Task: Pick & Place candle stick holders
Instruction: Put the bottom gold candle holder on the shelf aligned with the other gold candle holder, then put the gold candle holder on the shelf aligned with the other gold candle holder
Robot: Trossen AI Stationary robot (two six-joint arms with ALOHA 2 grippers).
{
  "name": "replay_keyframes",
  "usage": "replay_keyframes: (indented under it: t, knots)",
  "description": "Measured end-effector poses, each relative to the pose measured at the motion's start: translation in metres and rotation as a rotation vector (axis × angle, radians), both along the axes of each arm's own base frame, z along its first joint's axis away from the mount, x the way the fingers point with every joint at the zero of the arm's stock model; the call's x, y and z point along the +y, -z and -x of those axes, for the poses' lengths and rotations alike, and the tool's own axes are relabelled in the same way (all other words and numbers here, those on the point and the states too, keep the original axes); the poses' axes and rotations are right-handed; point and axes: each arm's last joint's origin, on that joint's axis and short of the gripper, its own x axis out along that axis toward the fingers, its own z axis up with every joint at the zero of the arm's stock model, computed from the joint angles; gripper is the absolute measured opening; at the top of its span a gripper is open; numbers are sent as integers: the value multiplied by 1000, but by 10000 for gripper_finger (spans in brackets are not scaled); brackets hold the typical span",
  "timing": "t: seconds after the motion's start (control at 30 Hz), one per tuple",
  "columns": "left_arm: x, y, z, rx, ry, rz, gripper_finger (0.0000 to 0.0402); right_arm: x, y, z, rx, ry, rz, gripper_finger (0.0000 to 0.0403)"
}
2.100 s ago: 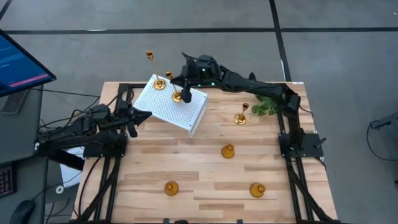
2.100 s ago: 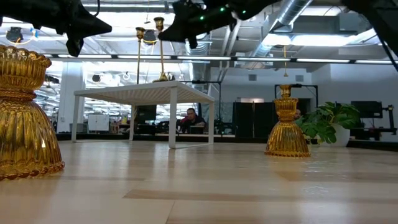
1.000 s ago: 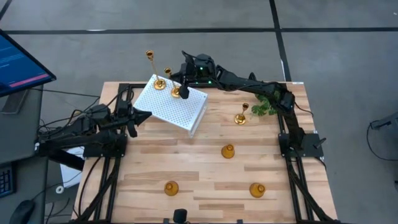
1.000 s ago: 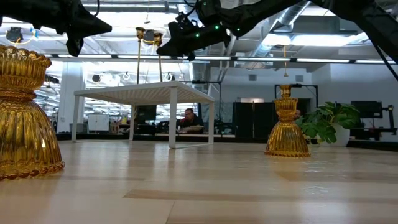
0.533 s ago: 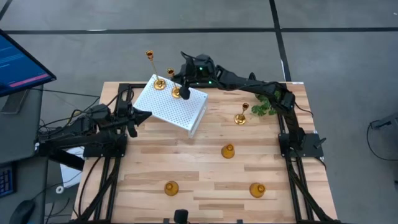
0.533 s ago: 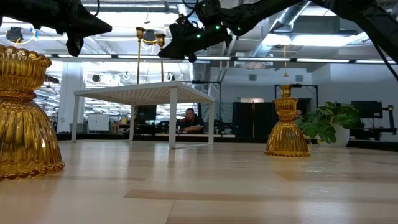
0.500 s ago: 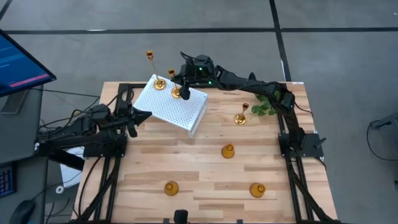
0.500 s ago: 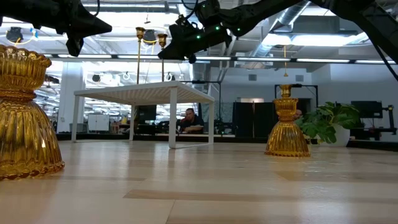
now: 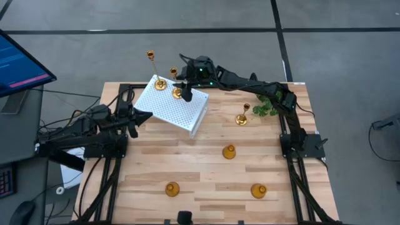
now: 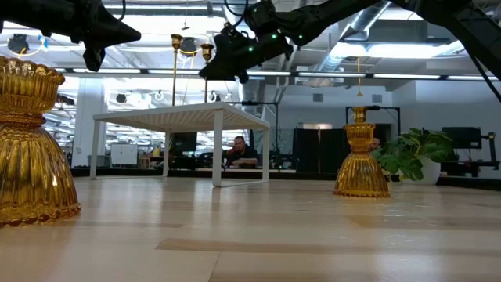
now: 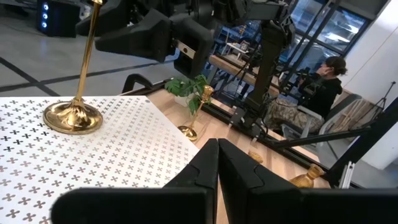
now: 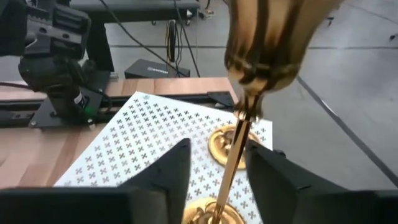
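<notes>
1. R gripper [image 9: 185, 85] over far corner of white perforated stand [image 9: 164, 107]; fingers straddling stem of second tall holder [image 12: 239, 142], parted w/ visible gaps both sides in R wrist view. Looks released, not clamped.
2. Second tall holder standing upright on stand top, base down, long axis vertical; first tall holder [image 9: 160, 82] just beside it, also on stand, upright.
3. Key relation: stem running straight up betw. R fingers, so exit prob. needs straight lift or back-out along finger line; sideways drift risks tipping it into neighbour.
4. Third tall holder [image 9: 241, 117] on table near plant [image 9: 267, 106], R arm's side, clearly nearer R than L.
5. Three short bell holders on near table: [image 9: 229, 151], [image 9: 172, 188], [image 9: 258, 190].
6. L gripper [image 11: 214, 163] closed, empty, parked by stand's L edge.
</notes>
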Motion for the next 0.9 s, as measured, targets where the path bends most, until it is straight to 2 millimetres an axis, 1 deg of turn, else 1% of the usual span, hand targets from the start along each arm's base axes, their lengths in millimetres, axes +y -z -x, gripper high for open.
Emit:
replay_keyframes:
  t: [0.1, 0.17, 0.27, 0.4, 0.5, 0.63, 0.77, 0.9]
  knots:
    - [0, 0, 0, -4, 16, 13, 10, 2, 1, 4, 47, 0, -21, 194]
    - [-1, 0, 0, -5, 36, 16, 10, 4, -3, 9, 86, -6, -26, 223]
    - [-2, 0, 0, -4, 56, 14, 9, 9, -21, 26, 145, -14, -22, 253]
    - [-1, 0, 0, 0, 50, 0, 5, 19, -49, 55, 217, -21, -22, 264]
    - [-1, 0, 0, 3, 49, -13, 6, 30, -76, 84, 259, -9, -38, 264]
    - [-1, 6, -3, 20, 47, -10, 7, 49, -107, 133, 368, 73, -51, 260]
    - [1, 20, -10, 24, 46, 5, 5, 74, -125, 178, 513, 185, -88, 252]
    - [2, 28, -14, -16, 38, 8, 7, 99, -142, 216, 569, 296, -110, 242]
